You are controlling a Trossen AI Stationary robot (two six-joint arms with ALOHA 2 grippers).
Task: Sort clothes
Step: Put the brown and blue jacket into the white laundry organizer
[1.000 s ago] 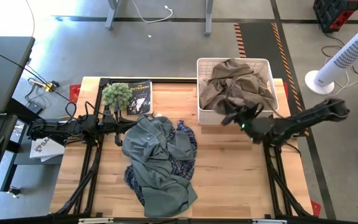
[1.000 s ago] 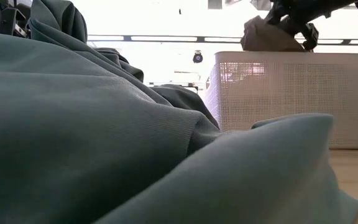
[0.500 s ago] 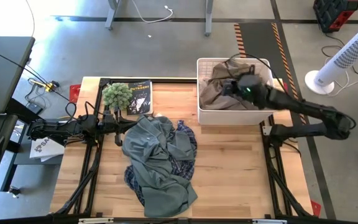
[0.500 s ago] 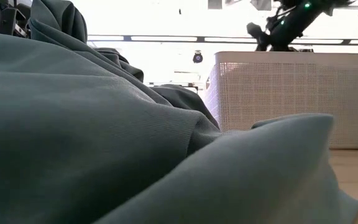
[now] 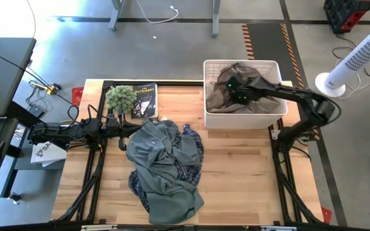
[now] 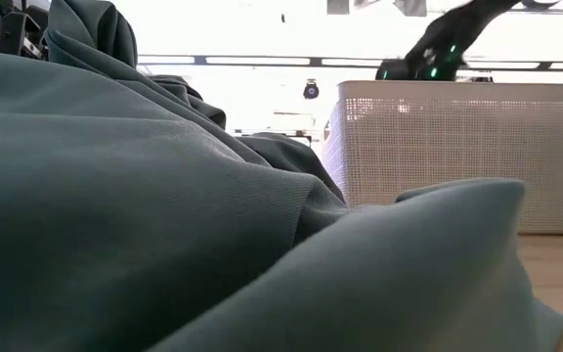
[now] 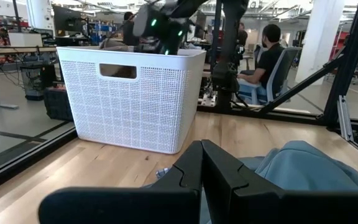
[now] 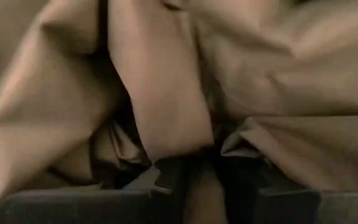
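From above, the right claw [image 5: 232, 88] is down in the white basket [image 5: 243, 120] on the tan garment [image 5: 252, 96], while the left claw [image 5: 122, 130] waits by the grey-blue garment [image 5: 162, 163] heaped on the table [image 5: 236, 179] over the plaid shirt [image 5: 191, 147]. A book [image 5: 143, 99] beside the plant [image 5: 120, 97] reads "OUTBOARD", as best I can tell. The level view shows mostly grey-blue cloth and the basket, with the right arm reaching into it. The left wrist view shows its fingers [image 7: 219, 171] pressed together, grasping nothing. The right wrist view shows tan folds pinched between its fingers [image 8: 241, 171], so it looks clenched on that cloth. To do this well, probably take a full fold and lift clear of the basket's rim.
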